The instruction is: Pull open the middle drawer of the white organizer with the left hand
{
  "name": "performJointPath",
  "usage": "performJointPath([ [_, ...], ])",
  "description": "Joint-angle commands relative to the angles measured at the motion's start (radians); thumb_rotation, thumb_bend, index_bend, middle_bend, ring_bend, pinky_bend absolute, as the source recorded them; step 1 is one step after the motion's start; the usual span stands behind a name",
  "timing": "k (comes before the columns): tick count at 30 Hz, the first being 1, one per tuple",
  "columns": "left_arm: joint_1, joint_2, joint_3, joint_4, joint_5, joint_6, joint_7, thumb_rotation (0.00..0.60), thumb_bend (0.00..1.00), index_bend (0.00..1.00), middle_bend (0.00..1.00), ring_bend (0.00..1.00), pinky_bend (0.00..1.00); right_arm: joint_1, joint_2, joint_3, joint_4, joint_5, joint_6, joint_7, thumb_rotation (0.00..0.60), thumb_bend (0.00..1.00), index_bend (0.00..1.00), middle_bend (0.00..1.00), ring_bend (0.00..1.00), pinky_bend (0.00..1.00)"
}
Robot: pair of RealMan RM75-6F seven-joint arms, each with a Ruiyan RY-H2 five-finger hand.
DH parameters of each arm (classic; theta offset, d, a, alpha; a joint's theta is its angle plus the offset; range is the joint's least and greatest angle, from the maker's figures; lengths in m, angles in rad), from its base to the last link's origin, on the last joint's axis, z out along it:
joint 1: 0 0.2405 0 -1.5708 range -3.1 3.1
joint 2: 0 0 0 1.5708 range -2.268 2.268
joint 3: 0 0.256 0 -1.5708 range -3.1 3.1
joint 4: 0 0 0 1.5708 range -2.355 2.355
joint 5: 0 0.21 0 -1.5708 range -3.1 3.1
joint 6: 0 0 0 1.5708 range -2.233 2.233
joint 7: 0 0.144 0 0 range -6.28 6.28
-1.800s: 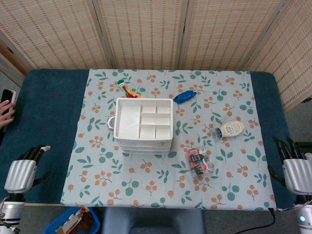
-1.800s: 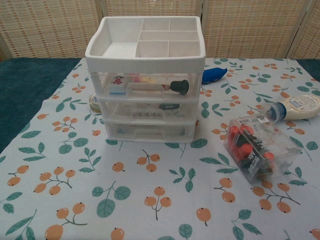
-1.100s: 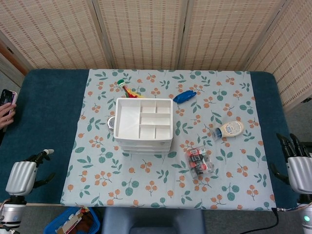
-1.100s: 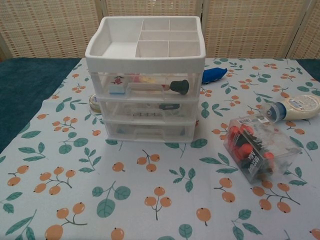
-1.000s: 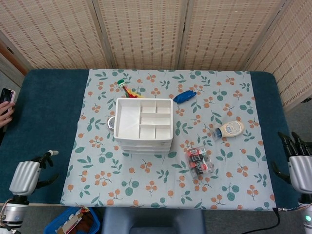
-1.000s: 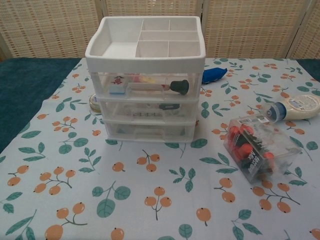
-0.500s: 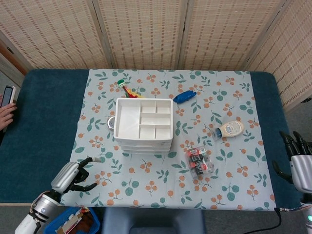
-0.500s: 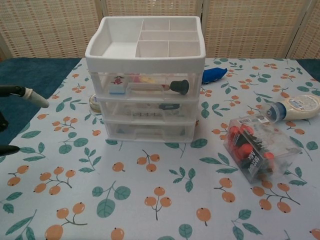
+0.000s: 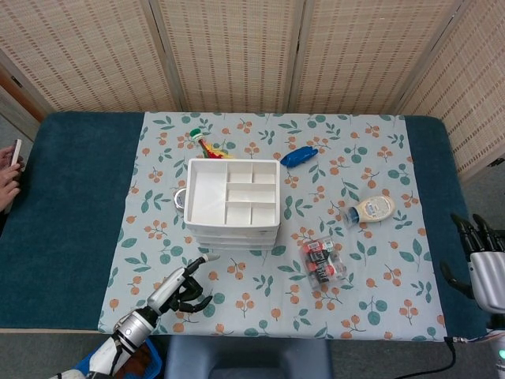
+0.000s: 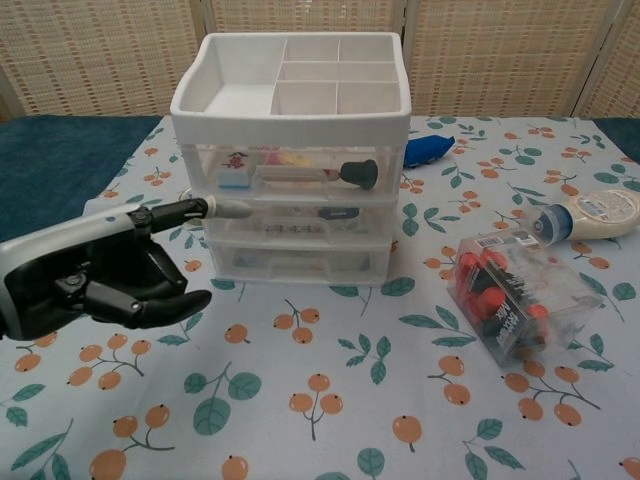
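We see the white organizer point(image 9: 232, 204) standing on the table point(image 9: 71, 205), its middle drawer point(image 10: 295, 223) pushed in. Our left hand point(image 10: 95, 275) hovers just in front and to the left of it, one finger stretched out toward the middle drawer's left end, the others curled in, holding nothing. It seems just short of touching. Our right hand point(image 9: 483, 264) sits well apart at the table's right edge, fingers spread, empty.

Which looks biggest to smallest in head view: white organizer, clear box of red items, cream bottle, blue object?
1. white organizer
2. clear box of red items
3. cream bottle
4. blue object
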State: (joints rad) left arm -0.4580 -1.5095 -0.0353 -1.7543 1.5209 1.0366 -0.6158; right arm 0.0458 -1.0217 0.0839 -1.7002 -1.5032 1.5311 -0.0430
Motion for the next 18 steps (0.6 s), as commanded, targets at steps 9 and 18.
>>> performJointPath([
  [9,-0.011,-0.162,-0.075,0.0,-0.188,-0.01,0.038,0.6,0.43,0.11,1.0,1.0,1.0,-0.009,-0.016,-0.011,0.017,-0.008,0.006,0.017,0.6,0.36,0.0,0.14,0.07,0.15],
  [18,-0.012,-0.225,-0.128,-0.003,-0.271,-0.024,-0.004,0.6,0.43,0.12,1.0,1.0,1.0,-0.023,-0.037,-0.016,0.032,0.003,0.016,0.03,0.6,0.36,0.0,0.14,0.07,0.14],
])
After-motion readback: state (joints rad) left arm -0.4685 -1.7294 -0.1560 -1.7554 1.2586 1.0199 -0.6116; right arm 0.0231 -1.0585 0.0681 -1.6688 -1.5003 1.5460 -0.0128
